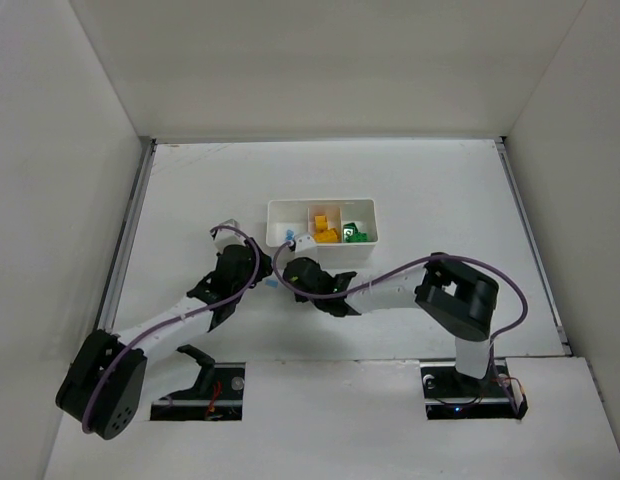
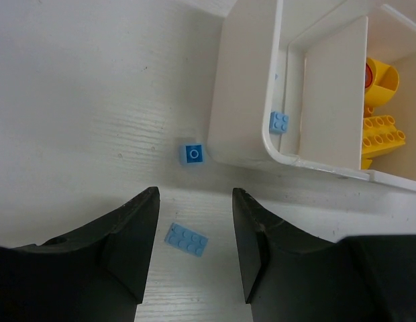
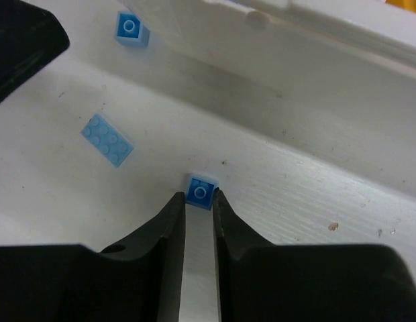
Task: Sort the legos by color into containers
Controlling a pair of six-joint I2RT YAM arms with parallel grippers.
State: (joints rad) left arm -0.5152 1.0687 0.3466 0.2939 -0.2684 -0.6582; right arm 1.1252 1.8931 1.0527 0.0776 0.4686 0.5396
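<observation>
The white tray (image 1: 280,210) holds yellow bricks (image 1: 325,232) in its middle compartment, green bricks (image 1: 354,233) in the right one and a small blue brick (image 2: 279,121) in the left one. My left gripper (image 2: 194,198) is open above the table, with a flat blue plate (image 2: 186,239) lying between its fingers. A small blue square brick (image 2: 193,153) sits beside the tray's outer wall (image 2: 241,80). My right gripper (image 3: 198,196) is shut on another small blue brick (image 3: 200,191) at its fingertips, low over the table by the tray wall (image 3: 295,74).
The two grippers (image 1: 262,278) (image 1: 288,272) are close together at the tray's near left corner. The flat blue plate (image 3: 107,139) and a small blue brick (image 3: 131,28) lie left of my right fingers. A left finger (image 3: 20,47) fills that view's upper left corner.
</observation>
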